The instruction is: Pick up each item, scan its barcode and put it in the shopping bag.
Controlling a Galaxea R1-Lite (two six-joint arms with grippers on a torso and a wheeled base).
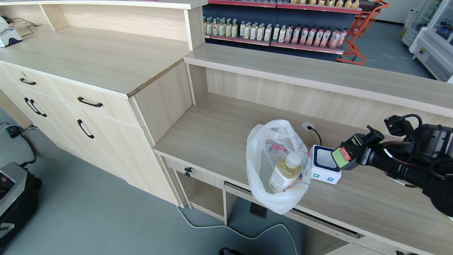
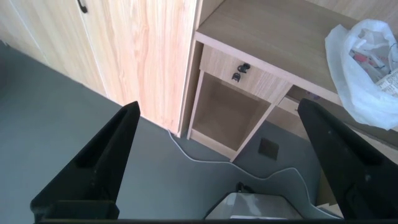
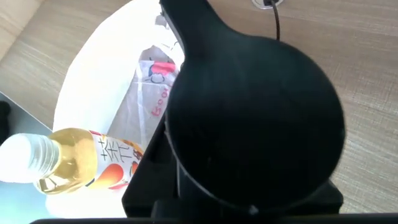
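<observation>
A white plastic shopping bag (image 1: 260, 156) stands open on the low counter, with a bottle of yellow drink (image 1: 286, 171) upright inside. Right beside it sits a white barcode scanner (image 1: 324, 164) with a dark top. My right gripper (image 1: 361, 150) is shut on a black container (image 1: 346, 156) with a green and red label, held just above the scanner's right edge. From the right wrist, that black container (image 3: 255, 118) hides most of the scanner; the bag (image 3: 99, 81) and bottle (image 3: 68, 165) lie beyond it. My left gripper (image 2: 217, 106) hangs open over the floor, away from the bag (image 2: 360, 68).
A cable (image 1: 315, 132) runs from the scanner to a hole in the counter. A raised wooden ledge (image 1: 318, 71) backs the counter, with a taller cabinet (image 1: 88, 63) on the left. A small locked drawer (image 2: 239, 71) sits under the counter edge. Bare counter lies left of the bag.
</observation>
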